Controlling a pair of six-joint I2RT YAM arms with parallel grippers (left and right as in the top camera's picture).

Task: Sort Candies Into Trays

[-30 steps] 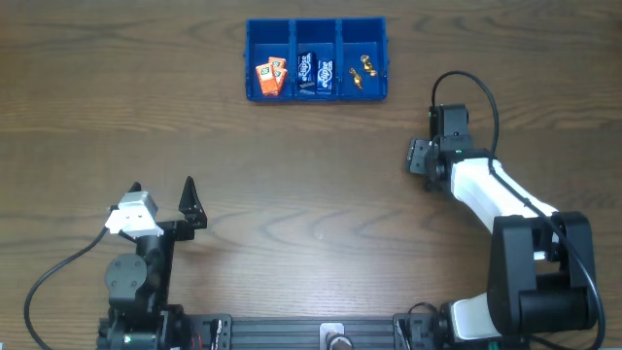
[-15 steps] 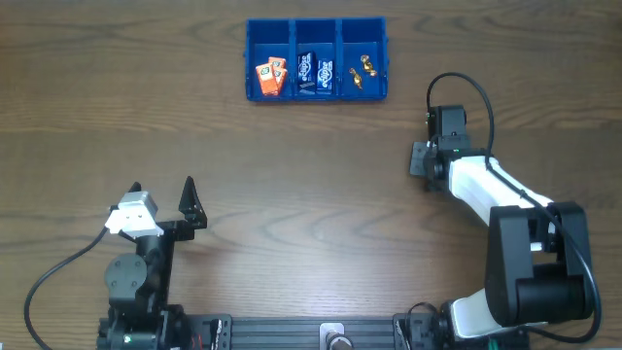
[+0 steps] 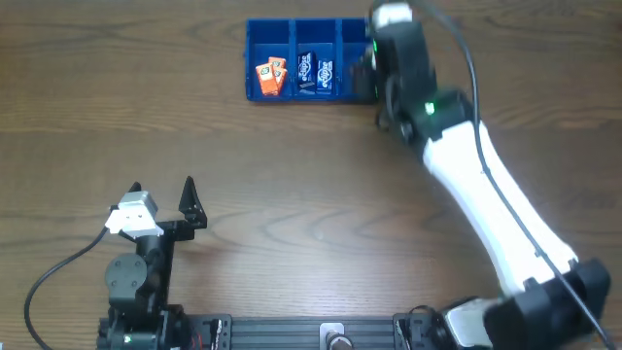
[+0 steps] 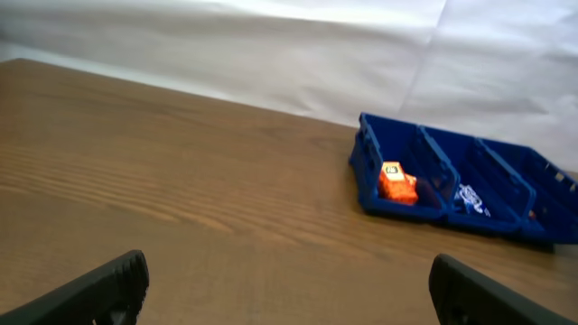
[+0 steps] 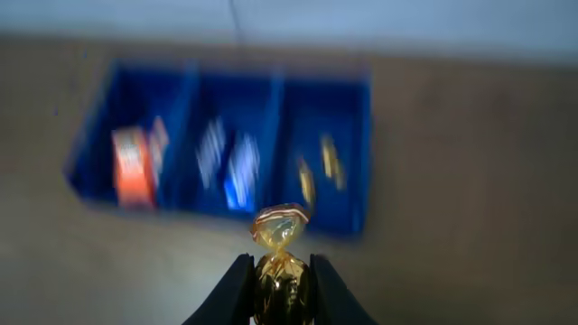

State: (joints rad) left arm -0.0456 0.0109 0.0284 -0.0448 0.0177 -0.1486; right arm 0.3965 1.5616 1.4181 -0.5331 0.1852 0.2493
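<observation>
Brown wooden table [image 3: 292,146], white sheet backdrop [image 4: 271,54] behind it

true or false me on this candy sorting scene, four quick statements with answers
1. The right gripper is shut on a gold-wrapped candy. True.
2. The left gripper holds an orange candy. False: it is open and empty.
3. The blue tray has four compartments. False: it has three.
4. The orange candies lie in an end compartment and the blue candies in the middle one. True.
</observation>
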